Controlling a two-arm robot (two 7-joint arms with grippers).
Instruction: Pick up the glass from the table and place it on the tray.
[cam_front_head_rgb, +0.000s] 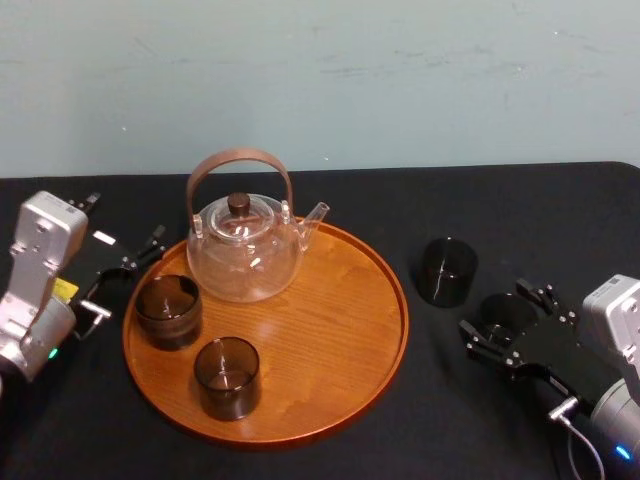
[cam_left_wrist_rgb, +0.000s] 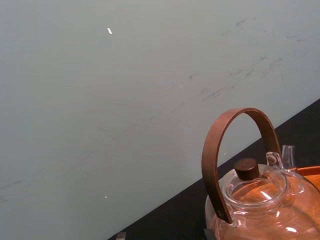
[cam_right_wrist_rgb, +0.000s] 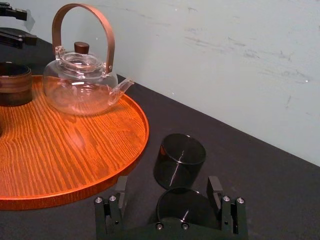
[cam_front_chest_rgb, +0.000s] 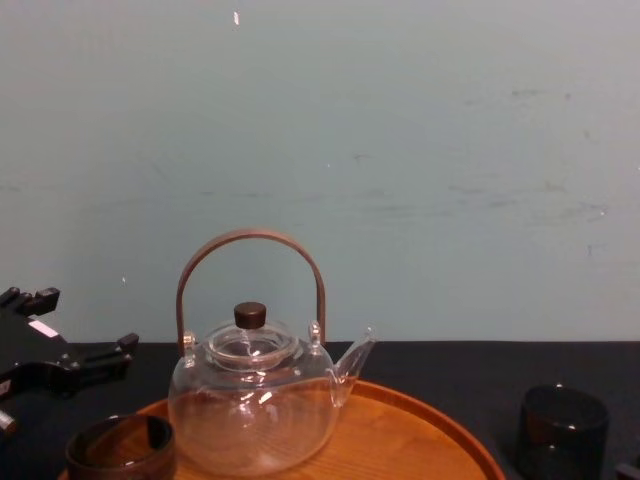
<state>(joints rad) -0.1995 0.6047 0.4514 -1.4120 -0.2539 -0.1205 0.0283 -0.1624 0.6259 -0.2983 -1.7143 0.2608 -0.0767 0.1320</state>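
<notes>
The short, smoky-dark glass (cam_right_wrist_rgb: 184, 207) stands on the black table (cam_front_head_rgb: 560, 220) right of the tray (cam_front_head_rgb: 330, 330) — between the right hand's (cam_right_wrist_rgb: 168, 186) spread fingers (a twin glass (cam_front_head_rgb: 447, 270) just behind) — while the left hand (cam_front_head_rgb: 128, 275), also spread, sits by the tray's left rim.

Right of the wooden tray (cam_front_head_rgb: 330, 335)
We see the far glass (cam_front_head_rgb: 447, 270) and near glass (cam_front_head_rgb: 503, 313), both dark, upright on the table (cam_front_head_rgb: 340, 195).
</notes>
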